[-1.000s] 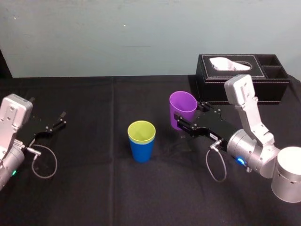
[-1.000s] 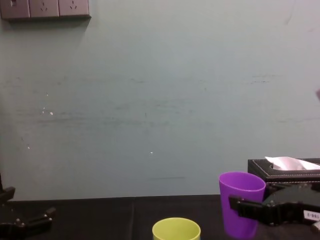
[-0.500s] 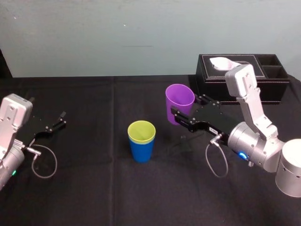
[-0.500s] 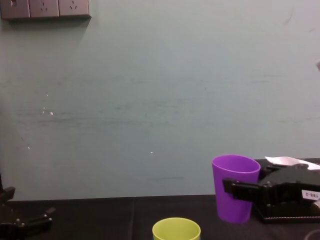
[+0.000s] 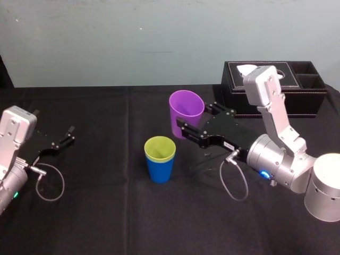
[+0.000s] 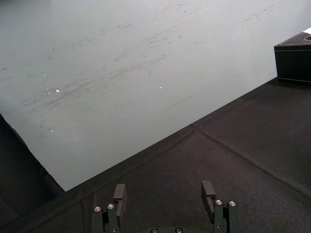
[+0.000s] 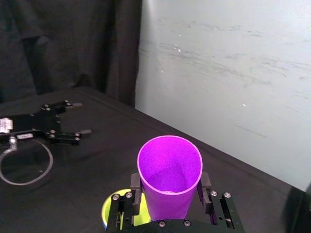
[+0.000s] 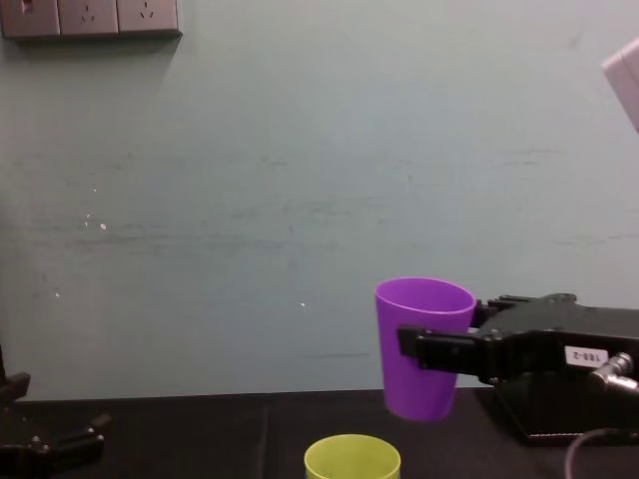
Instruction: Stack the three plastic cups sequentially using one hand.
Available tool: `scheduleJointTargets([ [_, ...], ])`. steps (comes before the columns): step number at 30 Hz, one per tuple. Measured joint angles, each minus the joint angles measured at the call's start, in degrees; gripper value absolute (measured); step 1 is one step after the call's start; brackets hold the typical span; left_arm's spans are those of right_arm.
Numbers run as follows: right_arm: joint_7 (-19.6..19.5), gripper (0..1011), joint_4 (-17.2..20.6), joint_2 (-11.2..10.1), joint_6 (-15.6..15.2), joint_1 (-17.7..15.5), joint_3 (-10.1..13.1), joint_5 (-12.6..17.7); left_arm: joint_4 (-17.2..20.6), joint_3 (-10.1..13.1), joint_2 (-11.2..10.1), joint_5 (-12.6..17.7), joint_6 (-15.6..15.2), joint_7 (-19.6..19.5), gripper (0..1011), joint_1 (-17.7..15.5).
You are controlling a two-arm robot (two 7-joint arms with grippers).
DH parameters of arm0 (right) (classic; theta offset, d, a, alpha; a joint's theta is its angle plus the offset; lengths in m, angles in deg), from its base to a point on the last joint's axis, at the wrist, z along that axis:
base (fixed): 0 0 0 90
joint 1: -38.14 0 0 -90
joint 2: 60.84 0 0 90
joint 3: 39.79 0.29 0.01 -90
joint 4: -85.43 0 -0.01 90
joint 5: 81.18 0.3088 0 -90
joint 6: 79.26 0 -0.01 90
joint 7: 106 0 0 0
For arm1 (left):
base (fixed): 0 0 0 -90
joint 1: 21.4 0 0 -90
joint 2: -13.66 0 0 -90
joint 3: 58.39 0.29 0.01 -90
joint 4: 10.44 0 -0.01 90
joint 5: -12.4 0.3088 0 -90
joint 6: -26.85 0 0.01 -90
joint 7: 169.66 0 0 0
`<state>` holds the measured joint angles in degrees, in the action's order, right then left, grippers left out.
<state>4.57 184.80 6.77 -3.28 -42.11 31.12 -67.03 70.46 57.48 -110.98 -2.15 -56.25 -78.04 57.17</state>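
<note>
My right gripper (image 5: pixel 193 120) is shut on the purple cup (image 5: pixel 186 112) and holds it upright in the air. In the right wrist view the black fingers (image 7: pixel 135 188) press both sides of the purple cup (image 7: pixel 170 175). The yellow-green cup (image 5: pixel 160 148) sits nested inside the blue cup (image 5: pixel 159 170) on the black table, a little left of and nearer than the held cup. From the chest, the purple cup (image 8: pixel 422 342) hangs above and to the right of the yellow-green rim (image 8: pixel 351 458). My left gripper (image 5: pixel 66 137) rests open at the far left.
A black tissue box (image 5: pixel 273 88) stands at the back right, behind the right arm. A black cloth (image 5: pixel 106 212) covers the table, and a cable loop (image 5: pixel 50 183) lies by the left arm. A pale wall (image 8: pixel 300 200) closes the back.
The right gripper has lifted the purple cup and carried it left, toward the nested yellow-green and blue cups. The left arm has not moved.
</note>
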Motion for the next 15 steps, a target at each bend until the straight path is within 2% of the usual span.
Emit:
scheduleJointTargets([
  [15,0.15,705,1.65,0.25,-0.45,0.20,-3.22,0.21,0.00,0.00,0.00,0.00,0.00,0.00,1010,0.00],
])
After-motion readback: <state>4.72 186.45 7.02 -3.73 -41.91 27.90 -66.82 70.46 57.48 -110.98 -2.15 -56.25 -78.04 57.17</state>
